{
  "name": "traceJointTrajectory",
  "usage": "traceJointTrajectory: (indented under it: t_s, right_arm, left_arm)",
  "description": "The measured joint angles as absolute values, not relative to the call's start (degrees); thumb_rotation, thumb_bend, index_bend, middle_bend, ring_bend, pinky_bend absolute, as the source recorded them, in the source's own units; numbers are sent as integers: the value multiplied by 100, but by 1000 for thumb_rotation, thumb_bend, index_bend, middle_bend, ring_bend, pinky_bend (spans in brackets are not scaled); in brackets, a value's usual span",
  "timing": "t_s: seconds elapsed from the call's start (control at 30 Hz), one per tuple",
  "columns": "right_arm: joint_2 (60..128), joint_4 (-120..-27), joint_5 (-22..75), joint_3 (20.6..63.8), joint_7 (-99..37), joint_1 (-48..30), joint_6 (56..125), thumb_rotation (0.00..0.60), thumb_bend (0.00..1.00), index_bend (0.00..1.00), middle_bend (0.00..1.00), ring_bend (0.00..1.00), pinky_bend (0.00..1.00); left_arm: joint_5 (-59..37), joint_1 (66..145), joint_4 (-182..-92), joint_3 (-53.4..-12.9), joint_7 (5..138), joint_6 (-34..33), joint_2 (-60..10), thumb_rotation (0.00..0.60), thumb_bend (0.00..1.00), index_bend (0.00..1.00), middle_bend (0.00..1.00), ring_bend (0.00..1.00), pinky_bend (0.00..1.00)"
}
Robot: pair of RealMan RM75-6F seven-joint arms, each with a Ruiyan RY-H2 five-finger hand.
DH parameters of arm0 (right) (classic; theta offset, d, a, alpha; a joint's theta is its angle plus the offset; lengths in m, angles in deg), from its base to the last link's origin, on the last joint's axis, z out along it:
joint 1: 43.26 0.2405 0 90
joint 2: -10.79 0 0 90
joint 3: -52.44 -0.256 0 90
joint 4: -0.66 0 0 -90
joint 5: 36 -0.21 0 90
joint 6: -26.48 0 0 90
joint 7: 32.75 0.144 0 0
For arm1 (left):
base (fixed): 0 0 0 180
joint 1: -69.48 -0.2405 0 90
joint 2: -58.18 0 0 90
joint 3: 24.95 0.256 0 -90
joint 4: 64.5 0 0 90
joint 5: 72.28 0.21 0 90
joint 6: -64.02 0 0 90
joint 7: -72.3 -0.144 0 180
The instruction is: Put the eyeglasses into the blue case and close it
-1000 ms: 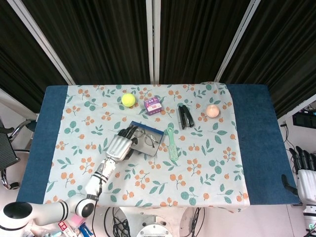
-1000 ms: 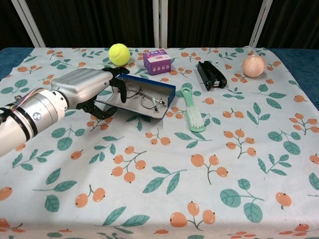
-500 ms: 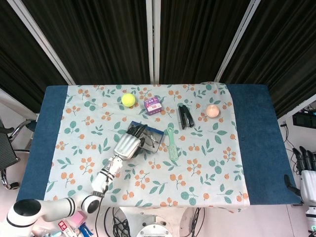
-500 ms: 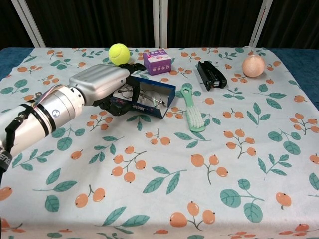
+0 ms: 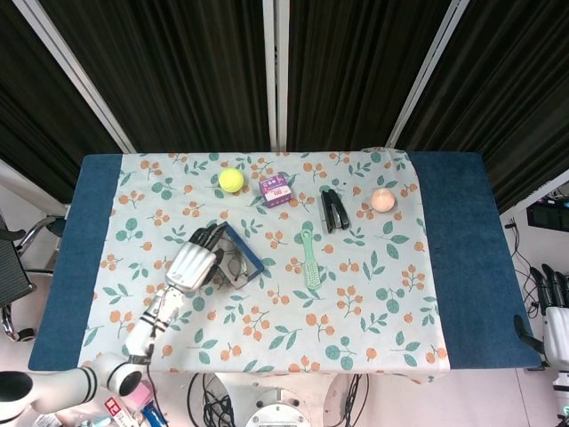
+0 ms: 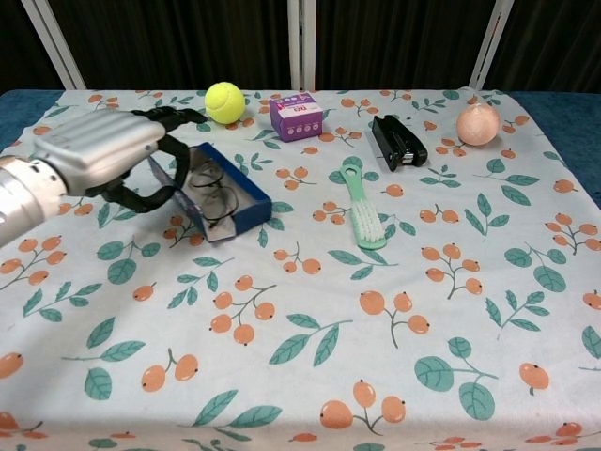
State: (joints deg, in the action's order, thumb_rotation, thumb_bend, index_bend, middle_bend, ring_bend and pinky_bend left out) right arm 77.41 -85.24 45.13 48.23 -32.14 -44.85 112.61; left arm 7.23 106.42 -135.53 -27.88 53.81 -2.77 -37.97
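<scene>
**The case has turned and slid toward my left side**

A moment ago the blue case [image 6: 218, 193] lay slanted less steeply, nearer the green brush [image 6: 363, 209]. Now it has swung round and moved left, well apart from the brush. The glasses [image 6: 212, 191] are inside it, so that part looks done. The lid is not shut yet, and I think that is my next job.

My left hand [image 6: 111, 150] sits at the left end of the case, with my dark fingers [image 6: 161, 116] curled over and around that end. I seem to be holding the case. My arm reaches in low from the left.

My right hand [image 5: 555, 307] waits far off past the table's right edge. Its fingers are apart.
</scene>
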Motion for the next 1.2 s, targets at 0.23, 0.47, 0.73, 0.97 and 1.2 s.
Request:
traceJointTrajectory:
  t_s: [0.23, 0.47, 0.73, 0.97, 1.2]
  right_arm:
    - [7795, -8583, 4554, 4841, -3392, -4435, 11215, 600, 294, 0, 0, 0, 0]
    - [7823, -8718, 4612, 4860, -3602, -4372, 11171, 600, 295, 0, 0, 0, 0]
    - [7832, -8671, 4539, 4858, -3561, -4372, 11125, 600, 295, 0, 0, 0, 0]
    - [7835, -8574, 4446, 4833, -3439, -4369, 11063, 600, 295, 0, 0, 0, 0]
    - [7858, -8464, 4366, 4816, -3327, -4357, 10988, 600, 295, 0, 0, 0, 0]
  left_arm:
    - [1057, 10257, -13998, -2482, 5283, -653, -2919, 600, 472, 764, 50, 56, 163]
    - [1117, 10268, -14216, -2510, 5187, -473, -2760, 600, 473, 764, 50, 55, 163]
    - [662, 10617, -13965, -2843, 5017, 307, -2937, 600, 472, 763, 50, 56, 163]
    - [273, 10997, -13640, -3149, 4732, 826, -3163, 600, 472, 763, 50, 56, 163]
    - [19, 11210, -13317, -3244, 4552, 1145, -3389, 600, 472, 763, 50, 55, 163]
